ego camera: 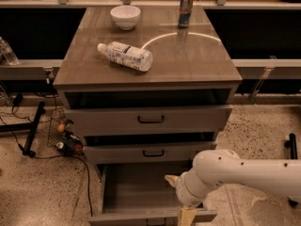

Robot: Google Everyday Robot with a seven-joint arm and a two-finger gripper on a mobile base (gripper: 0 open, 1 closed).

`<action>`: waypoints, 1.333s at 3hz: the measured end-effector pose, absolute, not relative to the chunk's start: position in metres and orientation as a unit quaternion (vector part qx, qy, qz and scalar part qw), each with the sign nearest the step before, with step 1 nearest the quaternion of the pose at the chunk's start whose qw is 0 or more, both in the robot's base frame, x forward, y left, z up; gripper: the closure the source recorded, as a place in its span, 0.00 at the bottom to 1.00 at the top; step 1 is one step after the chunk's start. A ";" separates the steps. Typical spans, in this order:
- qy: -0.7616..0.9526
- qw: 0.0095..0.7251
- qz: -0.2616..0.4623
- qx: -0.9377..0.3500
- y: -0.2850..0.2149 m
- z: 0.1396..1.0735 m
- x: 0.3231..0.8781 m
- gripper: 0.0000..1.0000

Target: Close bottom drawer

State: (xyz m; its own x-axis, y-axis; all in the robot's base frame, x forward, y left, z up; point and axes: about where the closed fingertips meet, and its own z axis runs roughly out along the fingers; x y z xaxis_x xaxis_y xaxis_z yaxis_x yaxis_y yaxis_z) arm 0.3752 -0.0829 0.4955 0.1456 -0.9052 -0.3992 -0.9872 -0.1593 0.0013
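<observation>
The bottom drawer [136,189] is pulled out wide at the foot of the grey-brown cabinet, showing its deep grey box. Its front edge [131,217] runs along the bottom of the view and the handle is cut off there. My white arm [244,173] reaches in from the right. My gripper [186,215] points down at the right end of the drawer's front edge, mostly out of the view. The middle drawer [150,152] and the top drawer [150,119] stand slightly out.
On the cabinet top [188,60] lie a plastic bottle [126,56] on its side, a white bowl [125,16] and a can [185,4]. Cables and a wire basket [59,131] are on the speckled floor at left. A black wheel [291,142] stands at right.
</observation>
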 end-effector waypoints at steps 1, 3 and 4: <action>0.633 0.130 0.157 -0.746 -0.068 0.455 0.368 0.00; 0.641 0.139 0.149 -0.740 -0.063 0.441 0.373 0.00; 0.651 0.136 0.130 -0.735 -0.065 0.404 0.378 0.00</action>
State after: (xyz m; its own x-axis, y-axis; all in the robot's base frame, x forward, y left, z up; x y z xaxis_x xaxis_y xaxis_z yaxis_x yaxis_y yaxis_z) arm 0.3781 -0.0649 0.4038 0.1180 -0.9224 -0.3677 -0.9929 -0.1150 -0.0300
